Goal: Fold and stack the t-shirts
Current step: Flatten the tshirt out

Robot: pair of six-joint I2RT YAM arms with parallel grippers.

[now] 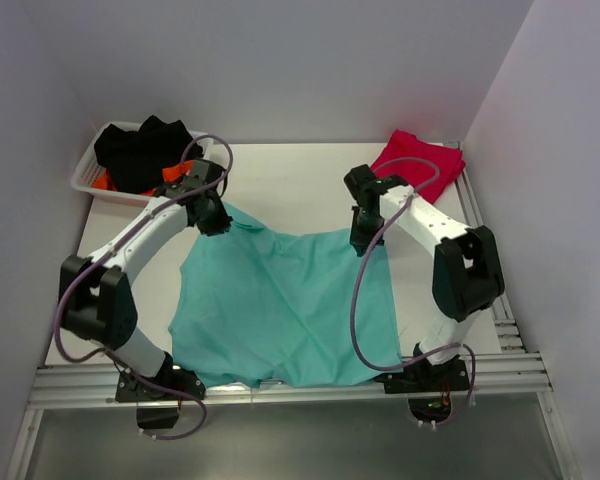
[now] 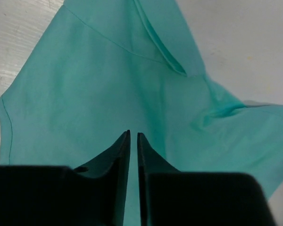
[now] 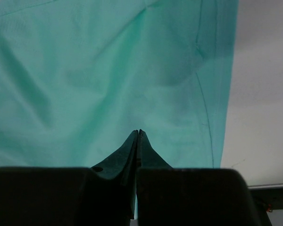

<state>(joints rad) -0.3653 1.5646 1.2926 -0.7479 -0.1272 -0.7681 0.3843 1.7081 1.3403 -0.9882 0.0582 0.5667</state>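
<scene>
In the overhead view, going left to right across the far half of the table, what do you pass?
White basket → left gripper → right gripper → red t-shirt. The teal t-shirt spans both grippers, so it has no single place.

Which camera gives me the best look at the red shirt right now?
Top external. The red shirt lies folded at the far right corner of the table, in plain sight. Neither wrist view shows any of it. Both are filled with the teal shirt close up.
</scene>
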